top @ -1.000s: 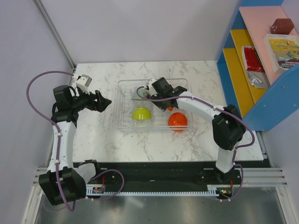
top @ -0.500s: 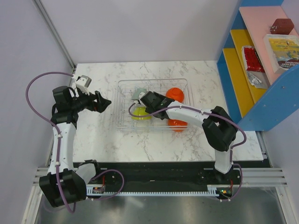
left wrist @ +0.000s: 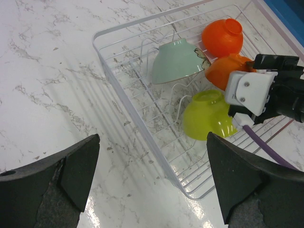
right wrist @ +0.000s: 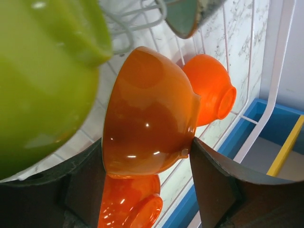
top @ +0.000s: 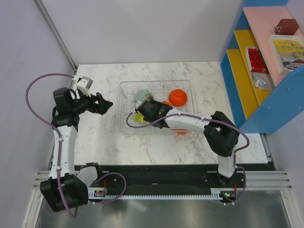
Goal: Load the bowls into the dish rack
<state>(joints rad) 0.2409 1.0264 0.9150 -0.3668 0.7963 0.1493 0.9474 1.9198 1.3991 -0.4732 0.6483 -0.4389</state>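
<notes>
The clear dish rack [top: 124, 86] sits mid-table. In it lie a mint bowl [top: 141, 95], an orange bowl [top: 178, 96] and a lime bowl [top: 137, 118]. My right gripper [top: 151, 110] reaches into the rack's left half, open around another orange bowl [right wrist: 147, 114] with a finger on each side of its rim. That bowl lies tilted beside the lime bowl [right wrist: 42, 80]. A third orange bowl [top: 181, 129] peeks out under the right arm at the rack's front right. My left gripper [left wrist: 153, 140] hangs open over bare marble left of the rack [left wrist: 121, 95].
A blue shelf unit [top: 266, 76] with packets stands along the table's right edge. The right forearm [top: 190, 121] lies across the rack's right wall. Grey walls close in the back and left.
The right gripper has moved a little toward the rack's front left, now partly covering the lime bowl. The left arm has not moved.
</notes>
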